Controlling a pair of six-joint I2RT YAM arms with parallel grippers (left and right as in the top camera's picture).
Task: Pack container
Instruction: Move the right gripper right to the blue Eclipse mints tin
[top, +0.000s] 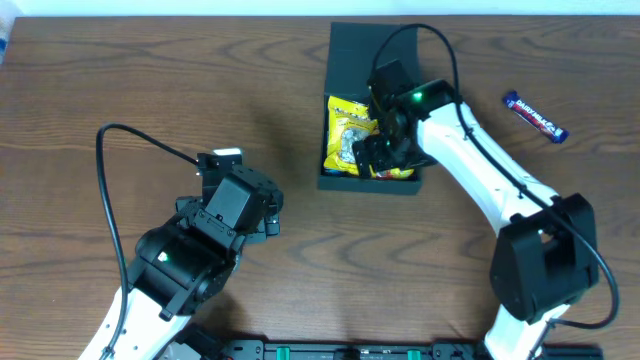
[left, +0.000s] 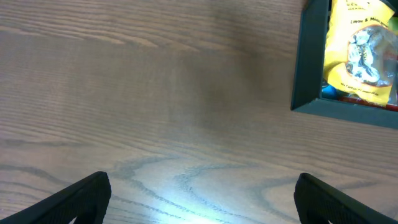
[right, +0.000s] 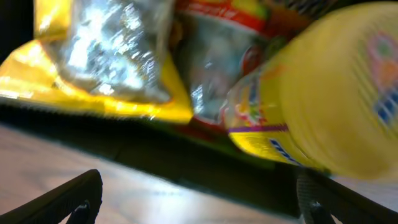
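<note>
The dark box (top: 352, 60) lies lid-open at the far middle of the worktop (top: 150, 80), its long axis running away from the arms. The right jaws (top: 383, 155) hang wide and empty over its near end, the left jaws (left: 202, 199) equally wide well off to its left. A candy bar (top: 535, 116) lies askew to its right, nearer the right arm.

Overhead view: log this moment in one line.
right pincer open at matte dark rectangular box | yellow snack packets inside | left pincer open, empty

Packets (top: 348, 133) lie in the container (top: 350, 60) on the table (top: 150, 80) — right gripper (top: 378, 152) above them, a bar (top: 534, 117) well right, left gripper (top: 220, 158) well left.
</note>
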